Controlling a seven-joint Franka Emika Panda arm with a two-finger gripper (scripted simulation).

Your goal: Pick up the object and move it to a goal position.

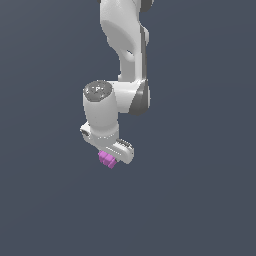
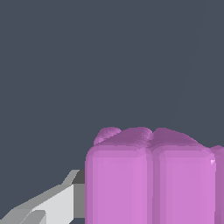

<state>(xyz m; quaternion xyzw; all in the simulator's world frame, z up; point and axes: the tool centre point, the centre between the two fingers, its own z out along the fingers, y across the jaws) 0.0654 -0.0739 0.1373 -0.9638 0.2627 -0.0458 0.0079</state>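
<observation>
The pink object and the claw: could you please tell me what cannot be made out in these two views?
- Exterior view: the claw tips, hidden by the hand body and pink object.
- Wrist view: the pink object's lower part, cut off by the edge; only one finger shows.
- Neither view shows a goal marker.

Only a plain dark grey-blue backdrop (image 1: 200, 200) fills the scene.

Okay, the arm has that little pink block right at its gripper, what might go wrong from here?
1. The pink block sticks out below the gripper in the exterior view, so the hold may be shallow and it might slip during the move.
2. In the wrist view only one finger shows beside the block; the other side is hidden, so a firm grip cannot be confirmed.
3. No goal marker is visible, so placement accuracy cannot be checked.
</observation>
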